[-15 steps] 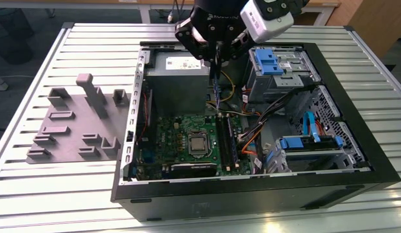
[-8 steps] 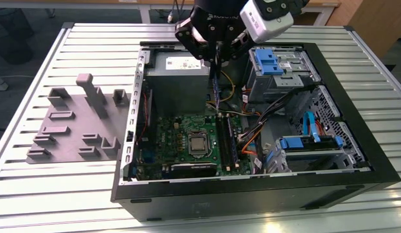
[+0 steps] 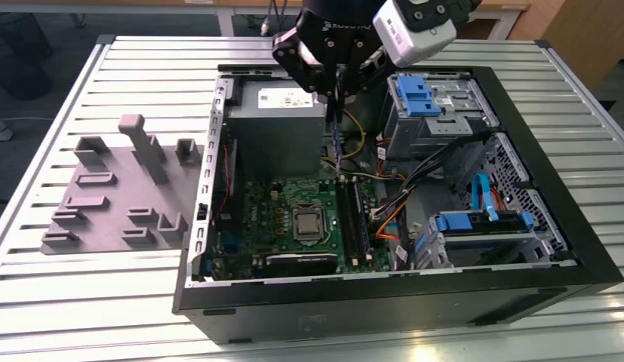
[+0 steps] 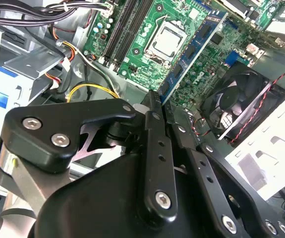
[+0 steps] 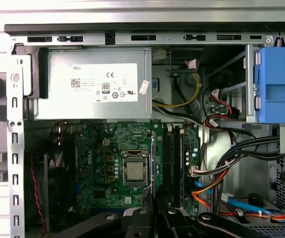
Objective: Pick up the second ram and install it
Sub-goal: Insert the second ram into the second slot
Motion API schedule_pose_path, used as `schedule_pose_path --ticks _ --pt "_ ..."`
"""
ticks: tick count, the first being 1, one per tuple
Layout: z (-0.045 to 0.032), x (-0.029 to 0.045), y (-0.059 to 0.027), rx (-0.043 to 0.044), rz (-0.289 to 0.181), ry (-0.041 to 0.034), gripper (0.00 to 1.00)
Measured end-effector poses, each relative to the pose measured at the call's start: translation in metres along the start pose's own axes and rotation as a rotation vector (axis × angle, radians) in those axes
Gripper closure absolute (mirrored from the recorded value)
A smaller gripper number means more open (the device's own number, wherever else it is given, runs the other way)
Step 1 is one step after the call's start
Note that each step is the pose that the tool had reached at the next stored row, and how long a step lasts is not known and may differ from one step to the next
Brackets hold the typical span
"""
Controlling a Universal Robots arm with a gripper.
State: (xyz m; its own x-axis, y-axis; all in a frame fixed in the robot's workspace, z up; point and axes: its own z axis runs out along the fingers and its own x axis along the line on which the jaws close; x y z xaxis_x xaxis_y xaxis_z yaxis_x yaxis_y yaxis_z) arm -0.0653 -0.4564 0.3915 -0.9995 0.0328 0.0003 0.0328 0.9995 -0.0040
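Note:
My gripper [image 3: 337,89] hangs over the open computer case [image 3: 392,294] and is shut on the second ram [image 3: 337,139], a thin dark stick held on edge and pointing down toward the green motherboard [image 3: 281,204]. In the second wrist view the second ram [image 4: 194,47] is a blue-green board running out from between the black fingers [image 4: 154,129] above the processor socket [image 4: 164,39]. Seen in the first wrist view, the second ram [image 5: 152,163] is a thin edge beside the dark memory slots [image 5: 172,163]. The stick's lower end is still above the board, left of the slots [image 3: 354,219].
A grey power supply [image 3: 276,128] fills the case's back left. Blue drive cages [image 3: 422,98] and cable bundles [image 3: 392,219] crowd the exterior view's right. A black fan [image 4: 241,104] sits by the board. The grey fixture [image 3: 121,188] with upright blocks lies on the slatted table [image 3: 90,302].

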Motion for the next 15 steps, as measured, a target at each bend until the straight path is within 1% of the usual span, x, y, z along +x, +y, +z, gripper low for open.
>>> schedule_pose_path --ticks 5,6,7,9,10,15 --pt "0.0001 -0.0001 0.0000 0.0000 0.002 0.0000 0.86" --pt "0.0003 -0.0002 0.0000 -0.0001 -0.004 0.0000 0.86" --pt "0.0009 -0.0002 0.0000 -0.0003 -0.021 -0.0002 0.86" --pt "0.0033 -0.0002 0.0000 -0.0003 -0.056 -0.0003 0.86" --pt "0.0051 -0.0002 0.0000 0.0000 -0.065 -0.0003 0.86" --pt "0.0141 -0.0026 0.0001 0.0000 -0.065 -0.0003 0.86"
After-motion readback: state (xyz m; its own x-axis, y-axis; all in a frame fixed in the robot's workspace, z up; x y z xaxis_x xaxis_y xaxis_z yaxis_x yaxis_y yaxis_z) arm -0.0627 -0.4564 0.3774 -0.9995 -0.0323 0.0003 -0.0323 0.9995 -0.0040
